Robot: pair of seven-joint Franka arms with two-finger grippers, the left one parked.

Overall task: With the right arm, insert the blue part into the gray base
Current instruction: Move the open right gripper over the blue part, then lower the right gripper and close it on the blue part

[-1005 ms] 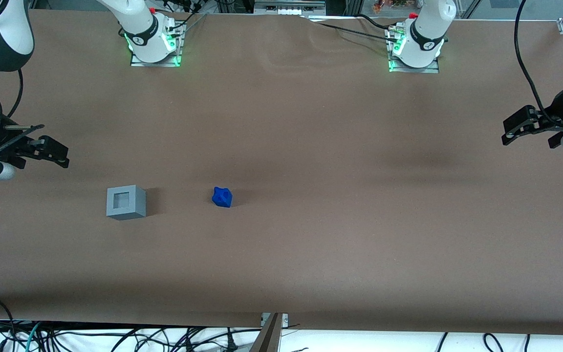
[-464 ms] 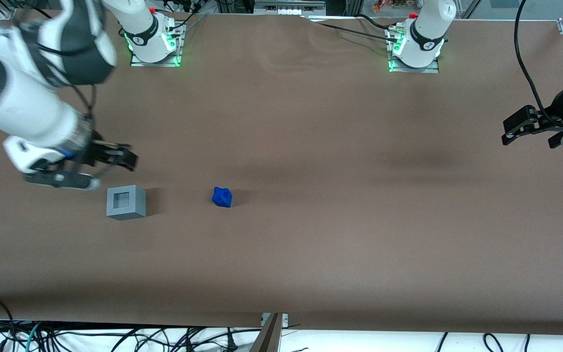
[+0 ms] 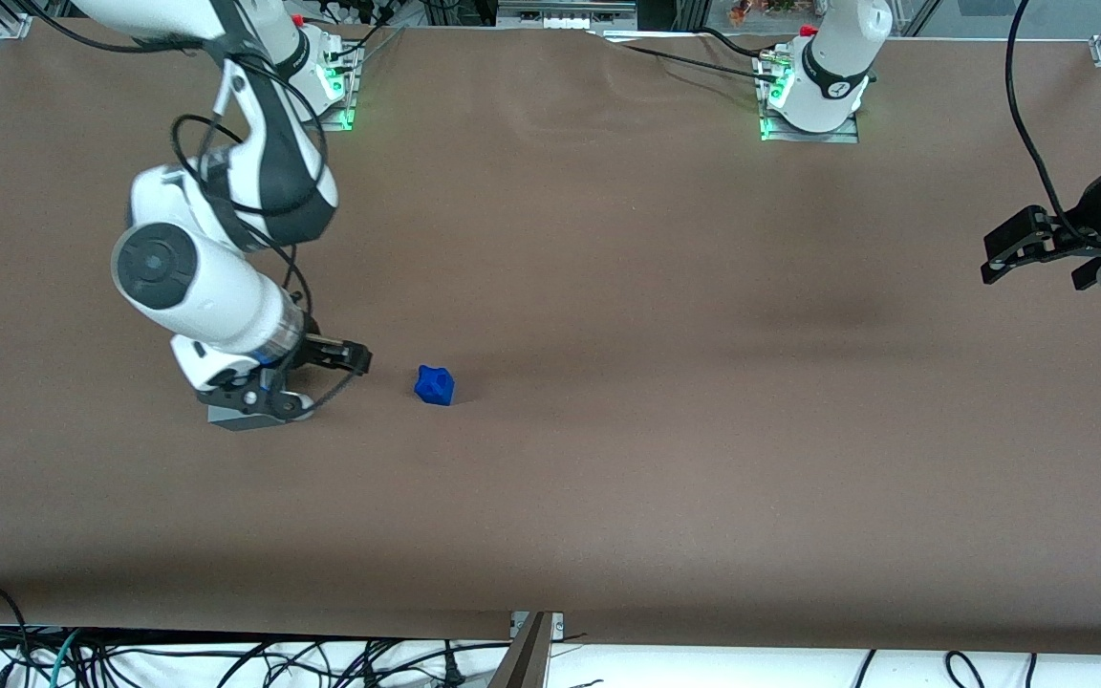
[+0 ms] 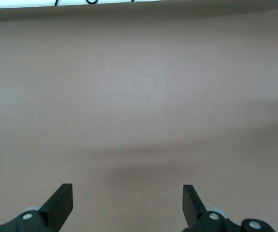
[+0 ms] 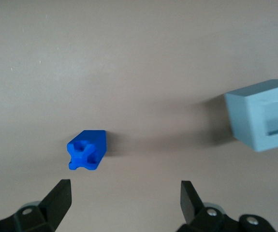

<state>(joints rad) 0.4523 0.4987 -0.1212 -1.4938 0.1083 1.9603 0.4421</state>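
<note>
Since the earlier frames, the right arm [image 3: 216, 287] has been swung in from the left edge of the front view toward the frame's centre-left, and its wrist is now carried above the gray base [image 3: 226, 417], of which only a gray sliver at the lower edge is left visible there. The gripper [image 3: 345, 361] is seen just beside the blue part [image 3: 434, 385], on the working arm's side of it and apart from it, with nothing touched. In the right wrist view the gripper [image 5: 125, 199] is shown with its jaws spread wide and nothing held between them. The blue part [image 5: 87, 150] is seen lying on the brown surface [image 5: 143, 58], apart from one of the fingertips [image 5: 60, 195]. The gray base [image 5: 264, 115] is shown in the same view, well apart from the blue part, with its recessed socket empty and one side cut off by the frame edge. In the front view, the blue part rests alone on the surface [image 3: 608, 430], slightly left of centre, neither lifted nor inserted.
</note>
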